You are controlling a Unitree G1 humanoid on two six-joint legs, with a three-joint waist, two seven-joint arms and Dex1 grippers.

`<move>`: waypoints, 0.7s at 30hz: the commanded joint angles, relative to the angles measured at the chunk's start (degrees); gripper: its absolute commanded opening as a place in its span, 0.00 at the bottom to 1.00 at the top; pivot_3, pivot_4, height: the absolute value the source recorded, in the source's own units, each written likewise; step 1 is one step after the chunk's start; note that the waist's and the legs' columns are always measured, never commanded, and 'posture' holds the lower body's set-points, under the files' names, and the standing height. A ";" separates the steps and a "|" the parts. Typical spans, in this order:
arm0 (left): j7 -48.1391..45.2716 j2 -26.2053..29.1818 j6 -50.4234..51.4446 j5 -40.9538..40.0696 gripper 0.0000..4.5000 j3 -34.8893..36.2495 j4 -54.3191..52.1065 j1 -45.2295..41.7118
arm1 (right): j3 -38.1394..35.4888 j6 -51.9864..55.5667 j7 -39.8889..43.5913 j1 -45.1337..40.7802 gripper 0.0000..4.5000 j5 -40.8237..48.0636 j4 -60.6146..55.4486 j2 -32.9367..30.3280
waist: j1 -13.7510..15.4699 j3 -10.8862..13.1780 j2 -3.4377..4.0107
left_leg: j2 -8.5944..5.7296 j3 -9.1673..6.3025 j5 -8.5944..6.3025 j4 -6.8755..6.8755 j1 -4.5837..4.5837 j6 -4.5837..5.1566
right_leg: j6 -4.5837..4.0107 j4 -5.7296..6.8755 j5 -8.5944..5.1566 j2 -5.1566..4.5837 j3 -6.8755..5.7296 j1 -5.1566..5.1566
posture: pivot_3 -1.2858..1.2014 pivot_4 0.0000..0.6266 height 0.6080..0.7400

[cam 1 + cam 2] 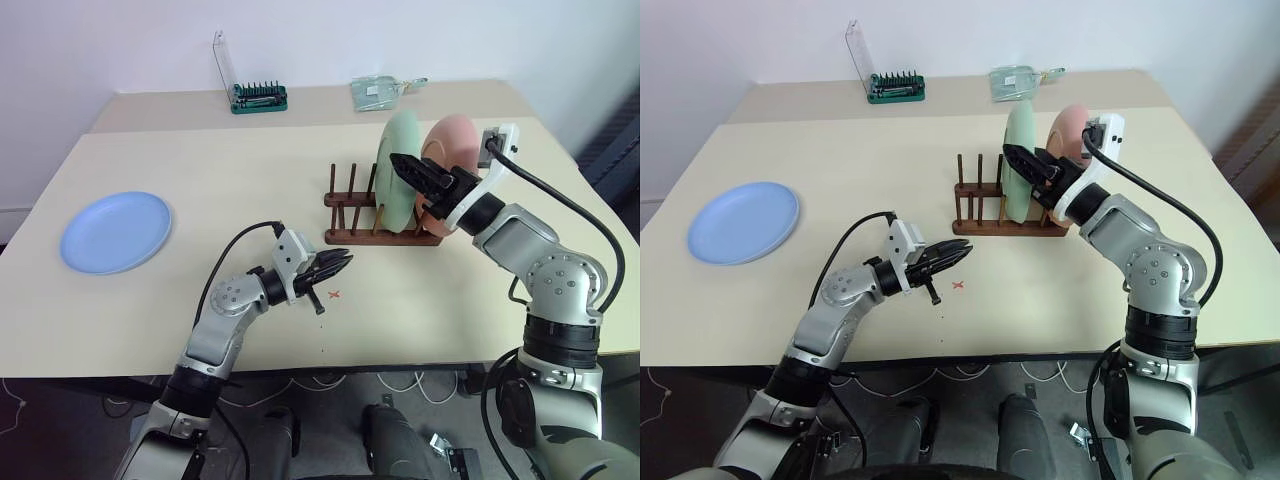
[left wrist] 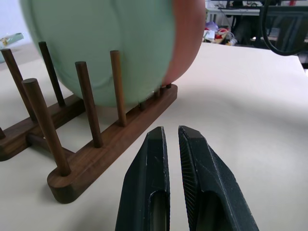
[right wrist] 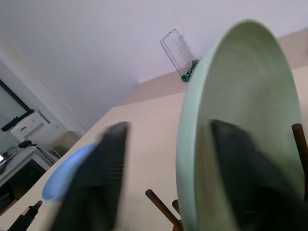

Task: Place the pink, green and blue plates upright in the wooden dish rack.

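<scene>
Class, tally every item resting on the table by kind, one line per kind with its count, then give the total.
Round plastic plates: 3: salmon pink plate, mint green plate, light blue plate
Dark wooden dish rack: 1
Green-based tool holder with clear lid: 1
Clear packet: 1
Total: 6

A big pale table (image 1: pixel 200 300) fills the room's middle. A second table (image 1: pixel 320 100) touches its far side. Behind them is a plain white wall (image 1: pixel 120 40). Cables (image 1: pixel 330 385) lie on the dark floor under the near edge.
</scene>
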 commanded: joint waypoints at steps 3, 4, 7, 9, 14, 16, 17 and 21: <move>-0.08 -0.28 -0.28 -0.66 0.09 0.17 -1.48 0.04 | 0.46 -0.75 0.68 -2.70 0.87 -1.12 -4.92 -2.05 | 0.00 0.00 0.00 | 0.00 0.00 0.00 0.00 0.00 0.00 | 0.00 0.00 0.00 0.00 0.00 0.00 | 0.52 0.24 1.00; -0.06 -0.32 -0.34 -0.61 0.09 0.18 -1.42 0.01 | 0.82 -0.91 1.02 -2.82 0.87 -1.79 -5.40 -2.62 | 0.00 0.00 0.00 | 0.00 0.00 0.00 0.00 0.00 0.00 | 0.00 0.00 0.00 0.00 0.00 0.00 | 0.52 0.24 1.00; -0.03 -0.43 -0.59 -0.57 0.09 0.25 -1.36 0.01 | 3.40 -1.21 2.81 -3.49 0.87 -5.45 -8.80 -6.17 | 0.02 0.00 0.00 | 0.00 0.00 0.00 0.00 0.00 0.00 | 0.00 0.00 0.00 0.00 0.00 -0.01 | 0.52 0.24 1.00; 0.23 -0.64 -0.92 -0.62 0.09 0.50 -1.28 -0.04 | 6.05 -2.86 4.25 -4.07 0.87 -10.01 -10.97 -9.17 | 0.00 0.00 0.00 | 0.00 0.00 0.00 0.00 -0.01 0.00 | 0.01 -0.01 0.00 0.00 0.00 0.00 | 0.52 0.24 1.00; 3.71 -1.38 -3.96 1.77 0.09 1.51 0.47 -1.23 | 11.70 -8.91 7.11 -4.72 0.87 -22.50 -12.55 -15.37 | 0.04 0.01 -0.01 | 0.00 0.02 0.00 0.00 -0.01 0.00 | 0.01 -0.01 -0.01 0.00 0.00 -0.01 | 0.52 0.24 1.00; 8.91 -2.13 -5.77 4.34 0.09 3.30 3.74 -3.52 | 15.87 -14.19 9.16 -5.32 0.87 -31.02 -12.23 -19.39 | 0.13 0.01 -0.01 | -0.01 0.03 0.00 0.01 -0.02 0.00 | 0.02 -0.03 -0.01 0.00 0.00 0.00 | 0.52 0.24 1.00; 10.05 -2.62 -5.88 3.70 0.09 4.45 4.69 -4.36 | 16.22 -14.88 9.74 -5.74 0.87 -31.74 -11.72 -19.31 | 0.15 0.02 -0.03 | -0.01 0.04 0.00 0.02 -0.02 0.00 | 0.02 -0.04 -0.01 0.00 0.00 -0.01 | 0.52 0.24 1.00; 8.62 -2.39 -5.82 2.19 0.09 4.90 4.33 -4.36 | 17.49 -16.29 12.53 -6.70 0.87 -33.95 -10.43 -18.65 | -0.03 0.02 -0.04 | 0.01 0.03 0.00 -0.01 -0.02 0.00 | 0.04 -0.07 -0.02 0.00 0.00 0.00 | 0.52 0.24 1.00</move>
